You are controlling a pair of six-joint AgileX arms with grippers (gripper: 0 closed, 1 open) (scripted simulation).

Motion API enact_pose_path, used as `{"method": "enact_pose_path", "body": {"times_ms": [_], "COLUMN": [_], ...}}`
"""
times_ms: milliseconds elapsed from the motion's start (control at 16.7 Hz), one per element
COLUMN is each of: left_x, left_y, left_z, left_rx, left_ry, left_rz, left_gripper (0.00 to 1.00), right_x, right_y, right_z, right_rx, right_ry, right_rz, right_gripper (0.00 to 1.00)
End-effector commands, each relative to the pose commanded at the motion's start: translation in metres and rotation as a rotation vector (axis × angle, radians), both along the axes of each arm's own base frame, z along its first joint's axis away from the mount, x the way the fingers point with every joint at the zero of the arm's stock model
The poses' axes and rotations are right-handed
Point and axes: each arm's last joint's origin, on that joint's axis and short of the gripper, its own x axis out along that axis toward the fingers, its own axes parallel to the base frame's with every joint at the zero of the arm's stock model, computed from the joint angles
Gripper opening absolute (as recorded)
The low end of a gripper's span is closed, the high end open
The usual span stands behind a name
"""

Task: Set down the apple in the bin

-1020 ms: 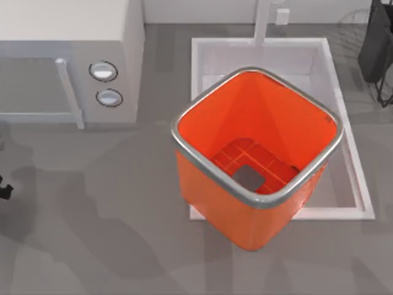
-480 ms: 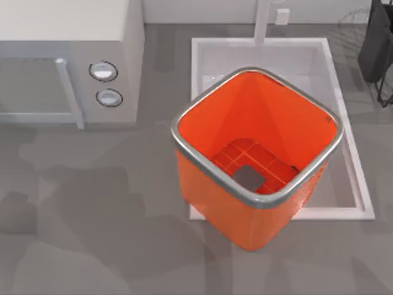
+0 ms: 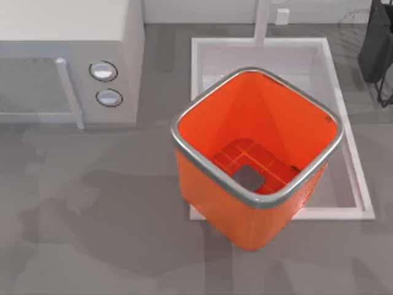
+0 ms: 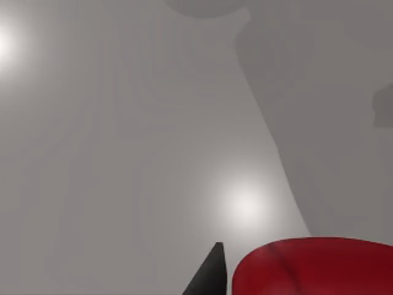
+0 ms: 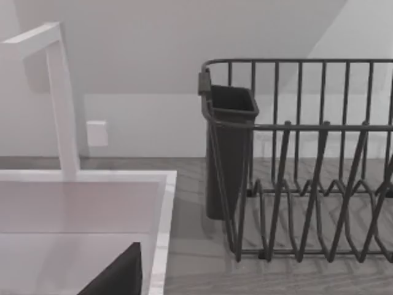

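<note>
Left gripper: one dark fingertip (image 4: 209, 273) shows at the edge of the left wrist view, just beside a dark red rounded thing; whether the fingers pinch it I cannot tell.
Apple: the red rounded form (image 4: 313, 267) at the edge of the left wrist view, glossy, with a faint crease on its skin; it sits close against the fingertip, over a plain grey surface (image 4: 123, 153) with two bright light spots and a soft shadow across one side.
Right gripper: a dark finger (image 5: 116, 276) pokes into the right wrist view over the corner of the white sink basin (image 5: 80, 209); its spread cannot be told.
Right wrist surroundings: a white faucet (image 5: 58, 98) stands at the basin's back edge, a small white outlet plate (image 5: 97, 133) on the wall beside it, and a dark wire dish rack (image 5: 301, 184) with a dark cup holder (image 5: 228, 153) hung at its end stands on the counter next to the basin.
Bin: the bright orange bin (image 3: 258, 147) with a silver rim stands upright, overlapping the front of the sink basin (image 3: 209, 55) in the top view; its gridded floor shows a grey square (image 3: 249, 177) and nothing else inside.
Counter: a white microwave (image 3: 67, 61) with two round knobs stands at the table's left, well apart from the bin; broad soft shadows lie on the grey counter (image 3: 92, 233) in front of it.
</note>
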Motion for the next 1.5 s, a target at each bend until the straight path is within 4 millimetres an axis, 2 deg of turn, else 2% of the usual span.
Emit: {"method": "enact_pose_path", "body": {"times_ms": [240, 360, 480, 600, 780, 1020, 1140, 1320, 1500], "left_x": [0.001, 0.007, 0.016, 0.026, 0.039, 0.033, 0.023, 0.014, 0.012], "left_y": [-0.003, -0.019, -0.048, -0.090, -0.174, -0.299, -0.351, -0.401, -0.415], "left_z": [0.002, 0.014, 0.031, 0.047, 0.055, 0.040, 0.027, 0.011, 0.005], "left_rx": [-0.001, -0.004, -0.007, -0.013, -0.021, -0.001, 0.024, 0.065, 0.083], "left_ry": [0.000, -0.013, -0.031, -0.036, -0.010, 0.017, -0.003, -0.059, -0.085], "left_rz": [-0.020, -0.107, -0.251, -0.441, -0.754, -1.126, -1.254, -1.354, -1.373], "left_gripper": [0.00, 0.00, 0.00, 0.00, 0.00, 0.00, 0.00, 0.00, 0.00], "right_x": [0.000, 0.000, 0.000, 0.000, 0.000, 0.000, 0.000, 0.000, 0.000], "right_y": [0.000, 0.000, 0.000, 0.000, 0.000, 0.000, 0.000, 0.000, 0.000], "right_z": [0.000, 0.000, 0.000, 0.000, 0.000, 0.000, 0.000, 0.000, 0.000], "right_rx": [0.000, 0.000, 0.000, 0.000, 0.000, 0.000, 0.000, 0.000, 0.000], "right_ry": [0.000, 0.000, 0.000, 0.000, 0.000, 0.000, 0.000, 0.000, 0.000], "right_rz": [0.000, 0.000, 0.000, 0.000, 0.000, 0.000, 0.000, 0.000, 0.000], "right_gripper": [1.00, 1.00, 1.00, 1.00, 1.00, 1.00, 1.00, 1.00, 1.00]}}
